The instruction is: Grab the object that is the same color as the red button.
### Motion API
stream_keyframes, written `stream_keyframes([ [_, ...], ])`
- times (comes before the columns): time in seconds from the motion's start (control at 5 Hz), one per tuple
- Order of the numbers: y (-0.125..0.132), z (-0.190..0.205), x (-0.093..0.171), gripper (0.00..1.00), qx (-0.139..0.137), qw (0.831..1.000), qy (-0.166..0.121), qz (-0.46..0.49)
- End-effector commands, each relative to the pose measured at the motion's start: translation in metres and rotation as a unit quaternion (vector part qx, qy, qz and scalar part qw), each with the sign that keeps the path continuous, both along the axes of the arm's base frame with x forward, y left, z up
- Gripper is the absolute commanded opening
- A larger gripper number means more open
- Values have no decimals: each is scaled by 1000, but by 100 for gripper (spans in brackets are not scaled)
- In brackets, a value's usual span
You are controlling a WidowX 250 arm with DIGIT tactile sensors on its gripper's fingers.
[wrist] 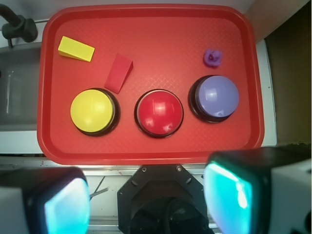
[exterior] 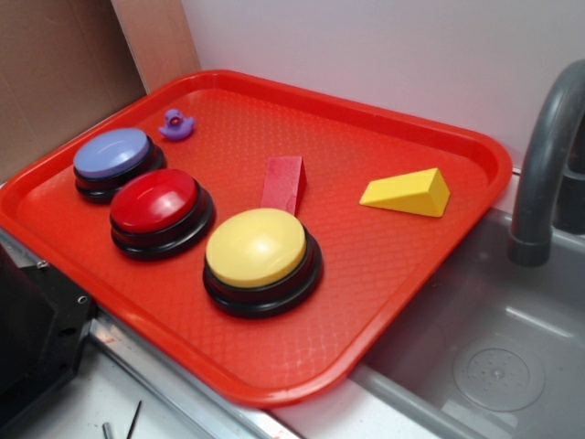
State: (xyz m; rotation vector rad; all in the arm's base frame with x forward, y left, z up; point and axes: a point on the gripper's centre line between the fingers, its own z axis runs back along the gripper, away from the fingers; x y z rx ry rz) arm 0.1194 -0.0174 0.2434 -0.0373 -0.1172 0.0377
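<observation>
The small red wedge block lies flat on the red tray, just behind the yellow button. The red dome button on its black base sits in the middle of the row of three buttons. My gripper hangs high above the tray's near edge, over the robot base, far from the wedge. Its two fingers, with teal pads, stand wide apart and hold nothing. The exterior view does not show the gripper.
A yellow button and a blue-purple button flank the red one. A yellow wedge and a small purple duck lie further back. A grey sink with a faucet borders the tray.
</observation>
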Motion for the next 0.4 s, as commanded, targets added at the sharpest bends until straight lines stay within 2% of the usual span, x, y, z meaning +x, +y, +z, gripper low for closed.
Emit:
stream_keyframes([
  [0.0,0,0,0,100,0,1000,0,0],
  [0.2,-6,-9,15,100,11,998,3,68],
])
